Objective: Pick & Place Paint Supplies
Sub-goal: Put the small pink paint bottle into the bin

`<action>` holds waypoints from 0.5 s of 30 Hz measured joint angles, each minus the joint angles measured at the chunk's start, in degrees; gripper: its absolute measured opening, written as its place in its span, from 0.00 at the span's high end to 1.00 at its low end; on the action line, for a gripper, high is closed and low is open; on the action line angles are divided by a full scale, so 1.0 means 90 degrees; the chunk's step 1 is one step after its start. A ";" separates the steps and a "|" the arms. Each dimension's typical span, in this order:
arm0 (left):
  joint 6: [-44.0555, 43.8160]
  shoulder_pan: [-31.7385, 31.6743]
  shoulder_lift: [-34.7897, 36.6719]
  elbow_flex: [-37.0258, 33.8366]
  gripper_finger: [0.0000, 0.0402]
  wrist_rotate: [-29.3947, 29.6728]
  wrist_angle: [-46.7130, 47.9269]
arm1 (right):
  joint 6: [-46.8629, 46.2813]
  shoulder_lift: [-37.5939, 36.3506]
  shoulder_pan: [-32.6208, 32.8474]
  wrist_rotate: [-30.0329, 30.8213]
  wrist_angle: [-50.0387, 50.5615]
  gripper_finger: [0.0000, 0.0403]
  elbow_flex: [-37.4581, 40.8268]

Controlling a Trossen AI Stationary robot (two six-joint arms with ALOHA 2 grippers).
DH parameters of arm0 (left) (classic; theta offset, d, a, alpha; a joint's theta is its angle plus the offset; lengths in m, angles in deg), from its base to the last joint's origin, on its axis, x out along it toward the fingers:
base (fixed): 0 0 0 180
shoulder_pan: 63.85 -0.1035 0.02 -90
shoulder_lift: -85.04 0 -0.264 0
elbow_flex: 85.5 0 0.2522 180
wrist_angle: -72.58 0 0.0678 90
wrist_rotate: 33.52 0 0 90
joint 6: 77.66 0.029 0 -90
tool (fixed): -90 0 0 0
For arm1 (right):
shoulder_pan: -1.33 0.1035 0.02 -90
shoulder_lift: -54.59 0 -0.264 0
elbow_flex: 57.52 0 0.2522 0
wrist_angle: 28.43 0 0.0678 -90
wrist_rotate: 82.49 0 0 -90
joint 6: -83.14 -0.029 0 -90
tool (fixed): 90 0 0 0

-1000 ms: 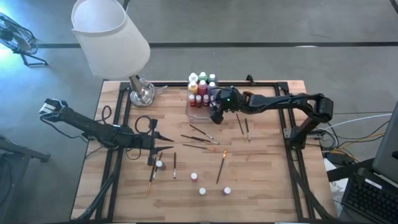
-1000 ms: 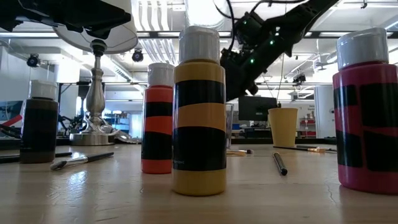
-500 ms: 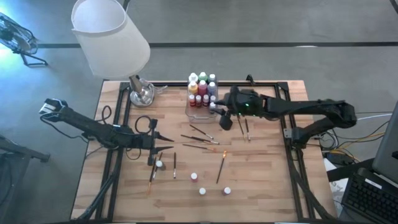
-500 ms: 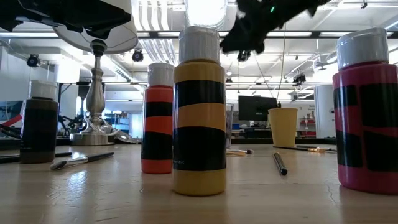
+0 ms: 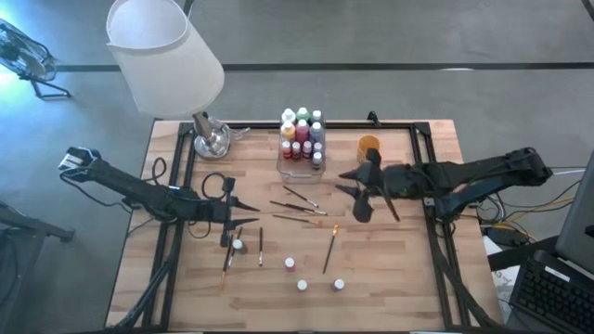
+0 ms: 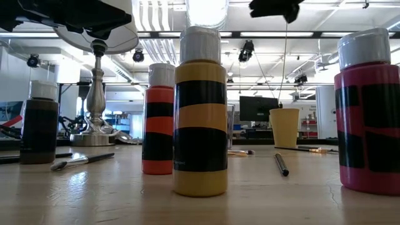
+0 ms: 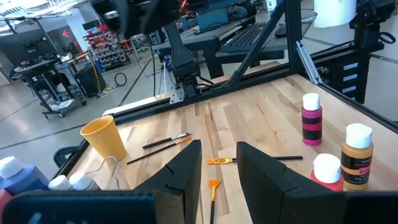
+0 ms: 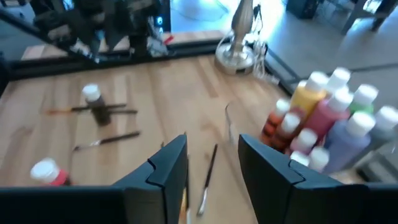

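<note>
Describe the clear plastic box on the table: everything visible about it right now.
The clear plastic box is a small transparent bin standing upright near the table's far edge, right of the lamp base. It is packed with upright white-capped paint bottles in orange, red, green and purple. Its thin see-through walls show best in the high view. No gripper touches it; the orange cup stands apart to its right.

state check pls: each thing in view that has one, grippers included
Left gripper: open, empty, over table's left side.
Right gripper: open, empty, raised right of the box.
Box: upright, packed with capped bottles.
Orange cup: upright, beside box.
Loose bottles: standing, capped.
Brushes: lying flat on table.
Lamp: upright; lit or not, can't tell.
</note>
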 joint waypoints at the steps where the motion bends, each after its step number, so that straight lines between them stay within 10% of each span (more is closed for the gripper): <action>1: 0.0000 0.0000 -0.0002 0.0000 0.73 0.0002 0.0002 | -0.0136 -0.0012 0.0120 0.0069 0.0162 0.64 0.0000; 15: 0.0000 -0.0002 -0.0002 0.0000 0.73 0.0000 0.0052 | -0.1319 0.0042 0.1625 0.0180 0.0698 0.67 0.0002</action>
